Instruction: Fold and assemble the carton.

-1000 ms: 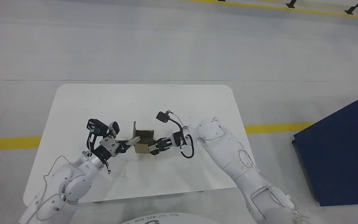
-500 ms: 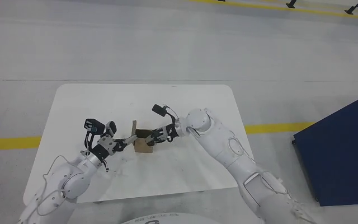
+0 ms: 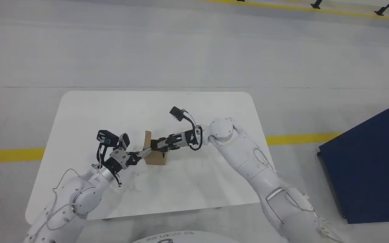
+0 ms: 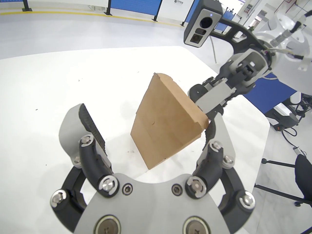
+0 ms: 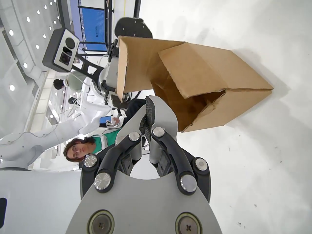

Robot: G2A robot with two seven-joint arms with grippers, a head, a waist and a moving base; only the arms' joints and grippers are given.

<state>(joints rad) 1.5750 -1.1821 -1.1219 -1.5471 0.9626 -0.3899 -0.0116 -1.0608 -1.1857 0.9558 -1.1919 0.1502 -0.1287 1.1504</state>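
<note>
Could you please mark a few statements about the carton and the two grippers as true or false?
1. The brown cardboard carton rests on the white table. True.
2. The carton is sealed on every side. False: one end is open, with a flap standing up from it.
3. The left gripper is open, with the carton between its fingers. True.
4. The right gripper is parked at the table's edge, far from the carton. False: it is right at the carton's open end.
</note>
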